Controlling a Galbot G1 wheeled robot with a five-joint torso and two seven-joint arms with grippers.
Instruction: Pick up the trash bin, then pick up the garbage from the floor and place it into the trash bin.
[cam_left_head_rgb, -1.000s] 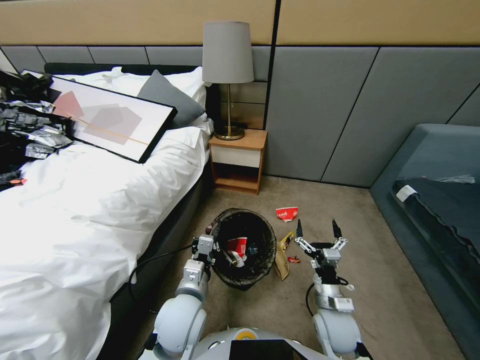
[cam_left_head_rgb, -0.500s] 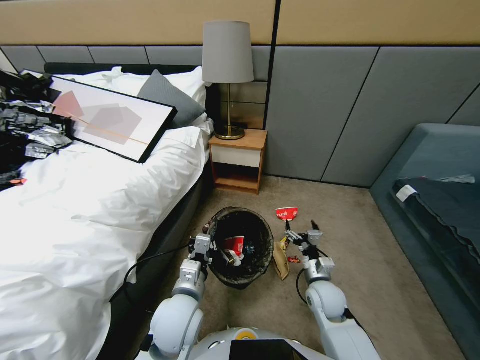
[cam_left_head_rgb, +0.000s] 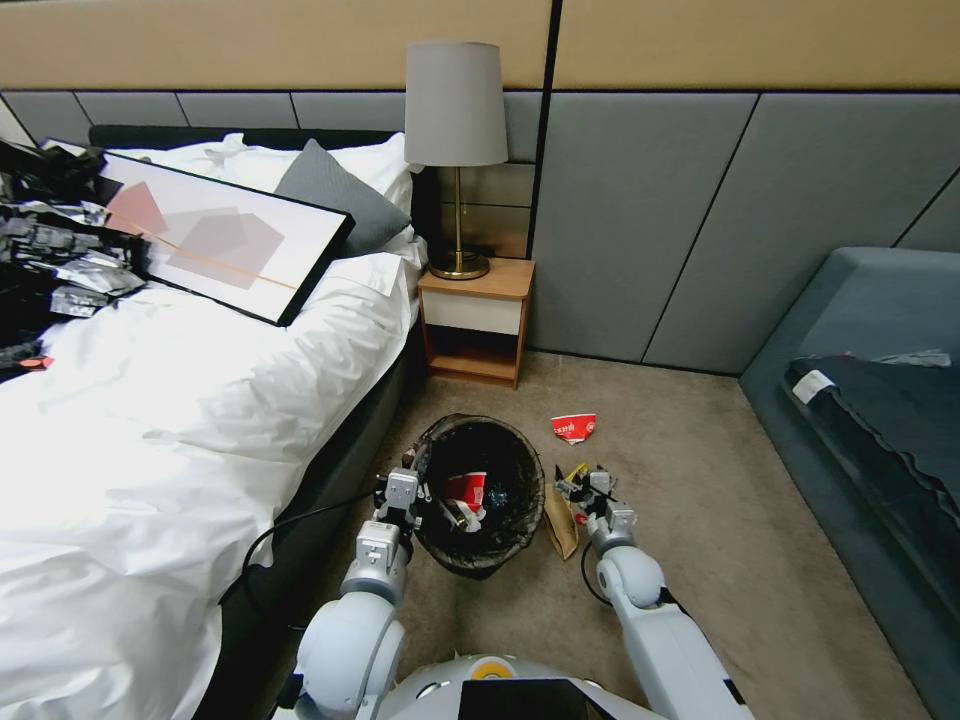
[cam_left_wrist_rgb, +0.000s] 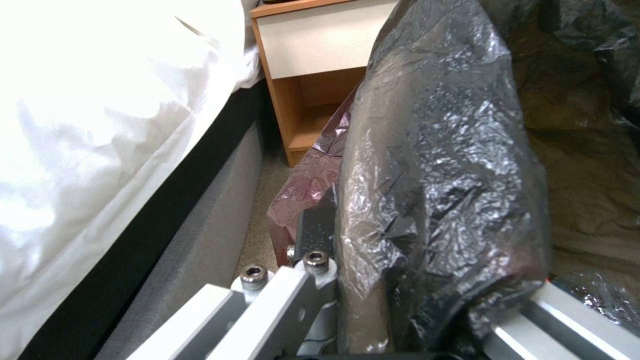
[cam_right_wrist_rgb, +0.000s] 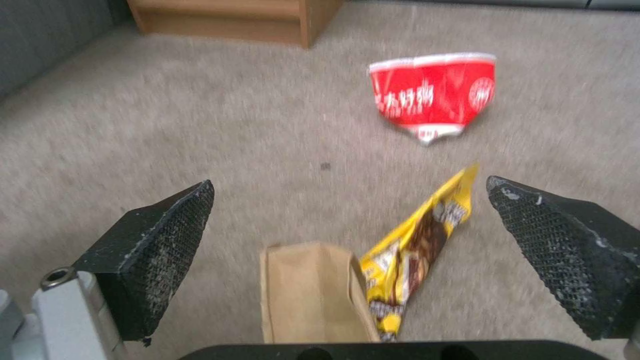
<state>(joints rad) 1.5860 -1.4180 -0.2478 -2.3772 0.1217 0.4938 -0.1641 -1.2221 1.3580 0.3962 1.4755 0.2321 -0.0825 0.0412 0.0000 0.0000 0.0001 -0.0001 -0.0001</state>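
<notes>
You've got the left end effector (cam_left_head_rgb: 408, 487) clamped on the trash bin (cam_left_head_rgb: 482, 492) rim, bin by the bed (cam_left_head_rgb: 180, 400). Right end effector (cam_right_wrist_rgb: 347, 250) spread wide, low over the yellow wrapper (cam_right_wrist_rgb: 413, 245) & brown paper (cam_right_wrist_rgb: 310, 290) on the floor; red cup (cam_right_wrist_rgb: 432, 92) lies farther off.

Glossy crinkled plastic bin liner (cam_left_wrist_rgb: 440, 165); matt brown paper bag (cam_right_wrist_rgb: 310, 292); rough carpet (cam_right_wrist_rgb: 200, 125).

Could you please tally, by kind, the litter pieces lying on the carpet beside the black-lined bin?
Crushed red-and-white paper cup: 1
Yellow-and-dark snack wrapper: 1
Flattened brown paper bag: 1
Small red wrapper: 1
Total: 4
</notes>
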